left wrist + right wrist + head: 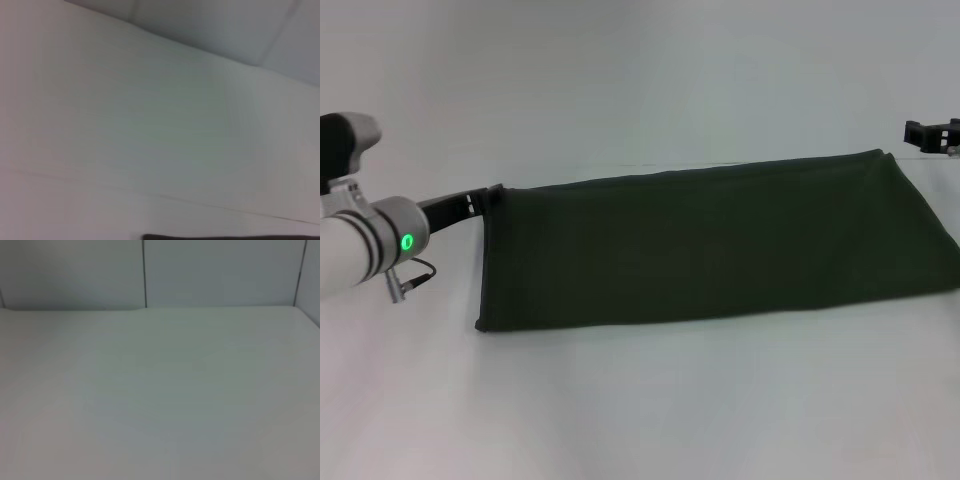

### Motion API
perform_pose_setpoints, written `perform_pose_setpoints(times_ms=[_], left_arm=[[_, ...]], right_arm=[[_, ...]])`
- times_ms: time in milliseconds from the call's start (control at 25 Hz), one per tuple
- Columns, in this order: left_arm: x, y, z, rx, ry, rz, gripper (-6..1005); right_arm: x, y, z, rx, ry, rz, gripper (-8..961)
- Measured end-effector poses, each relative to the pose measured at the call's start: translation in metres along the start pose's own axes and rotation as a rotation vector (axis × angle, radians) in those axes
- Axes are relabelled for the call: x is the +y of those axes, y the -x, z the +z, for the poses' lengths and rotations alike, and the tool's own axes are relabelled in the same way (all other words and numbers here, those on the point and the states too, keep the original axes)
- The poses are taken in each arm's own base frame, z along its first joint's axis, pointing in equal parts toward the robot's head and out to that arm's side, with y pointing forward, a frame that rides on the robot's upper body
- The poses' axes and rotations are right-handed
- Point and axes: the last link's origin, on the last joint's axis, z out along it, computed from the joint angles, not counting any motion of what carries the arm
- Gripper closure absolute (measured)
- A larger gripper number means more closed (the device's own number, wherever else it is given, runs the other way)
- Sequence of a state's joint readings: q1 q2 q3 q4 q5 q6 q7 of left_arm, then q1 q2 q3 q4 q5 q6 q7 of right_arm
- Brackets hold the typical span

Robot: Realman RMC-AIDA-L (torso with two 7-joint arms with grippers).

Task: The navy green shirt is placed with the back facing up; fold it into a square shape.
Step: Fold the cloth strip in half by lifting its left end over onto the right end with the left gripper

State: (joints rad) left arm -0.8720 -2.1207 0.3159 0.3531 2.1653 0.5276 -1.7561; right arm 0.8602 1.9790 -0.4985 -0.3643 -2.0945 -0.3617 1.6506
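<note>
The navy green shirt (710,245) lies on the white table as a long dark olive band, stretching from the left to the right edge of the head view. My left gripper (485,197) is at the band's far left corner and touches the fabric there. My right gripper (932,135) shows as a black piece at the far right, a little beyond the shirt's far right corner and apart from it. The left wrist view shows white table with a dark strip (225,237) along one edge. In the right wrist view there is white table with grey wall panels beyond it.
The white table (640,400) reaches well in front of and behind the shirt. Grey wall panels (220,270) stand past the table's far edge. My left arm (360,250), white with a green light, comes in from the left.
</note>
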Motion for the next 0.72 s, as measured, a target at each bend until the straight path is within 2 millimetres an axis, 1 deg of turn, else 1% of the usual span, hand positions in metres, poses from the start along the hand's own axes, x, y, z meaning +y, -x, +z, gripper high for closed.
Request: perform_pose_setpoints(times_ms=[40, 120, 240, 320, 400, 480, 600, 720], left_arm=[[-0.002, -0.001, -0.004, -0.005, 0.039, -0.002, 572], [-0.003, -0.001, -0.013, -0.023, 0.144, -0.001, 484], [-0.003, 0.0, -0.032, -0.044, 0.286, 0.014, 432], [-0.001, 0.005, -0.046, -0.067, 0.384, 0.031, 398], [0.002, 0.012, -0.056, -0.091, 0.454, 0.045, 399], [0.002, 0.023, -0.069, -0.124, 0.515, 0.07, 400], [-0.002, 0.033, -0.082, -0.145, 0.549, 0.096, 401], [-0.012, 0.038, -0.09, -0.15, 0.528, 0.091, 402]], right_arm=[[0.0, 0.0, 0.0, 0.0, 0.0, 0.0, 451], [-0.008, -0.004, -0.007, -0.007, 0.053, 0.032, 400], [-0.017, -0.01, -0.022, -0.034, 0.166, 0.094, 324], [-0.02, -0.016, -0.036, -0.054, 0.269, 0.127, 294], [-0.02, -0.024, -0.051, -0.065, 0.373, 0.138, 265], [-0.022, -0.033, -0.065, -0.066, 0.45, 0.129, 235], [-0.023, -0.045, -0.084, -0.055, 0.544, 0.104, 236], [-0.029, -0.056, -0.095, -0.039, 0.567, 0.096, 236]])
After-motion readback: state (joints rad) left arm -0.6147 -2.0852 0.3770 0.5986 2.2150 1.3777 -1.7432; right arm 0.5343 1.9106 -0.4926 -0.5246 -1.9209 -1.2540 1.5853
